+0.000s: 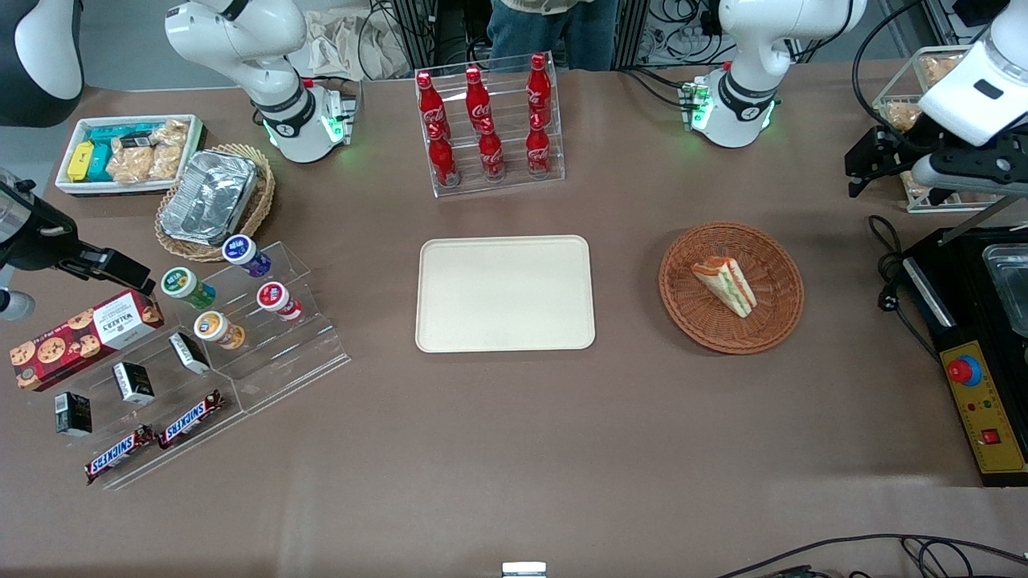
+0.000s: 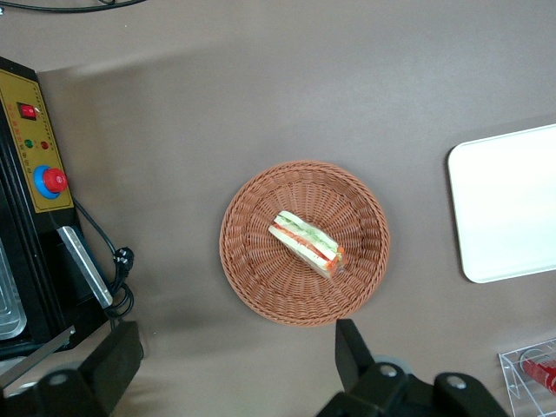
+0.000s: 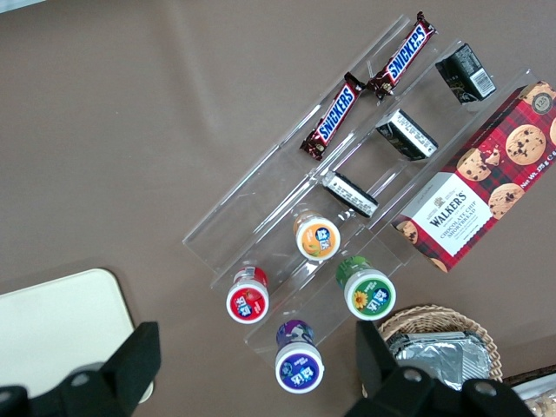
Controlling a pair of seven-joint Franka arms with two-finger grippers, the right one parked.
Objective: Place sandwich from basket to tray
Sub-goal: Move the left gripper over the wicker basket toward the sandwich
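hand (image 2: 234, 369) hangs high above the worktop (image 1: 514, 449) at the working arm's end, fingers (image 2: 352, 347) spread wide, holding nothing. it sits clear of the basket (image 1: 775, 321), not over the rim.

sandwich (image 1: 725, 284) lies in the basket, roughly centred on the weave, on its side with the filling edge showing. in the front view its long axis runs diagonal: one end points toward the robot bases and the tray (image 1: 504, 293), the narrower end points nearer the front camera and toward the working arm's end. green, red and orange layers run along that axis.

basket rim is low and unbroken all round, with bare weave on every side of the sandwich. bare worktop separates basket and tray; the two are well apart, not touching. tray surface is bare cream with a low rim.

black control box (image 1: 984, 417) with red button lies at the working arm's end, its cable (image 1: 887, 265) looped near the basket but not touching it. bottle rack (image 1: 490, 128) stands farther from the front camera than the tray.
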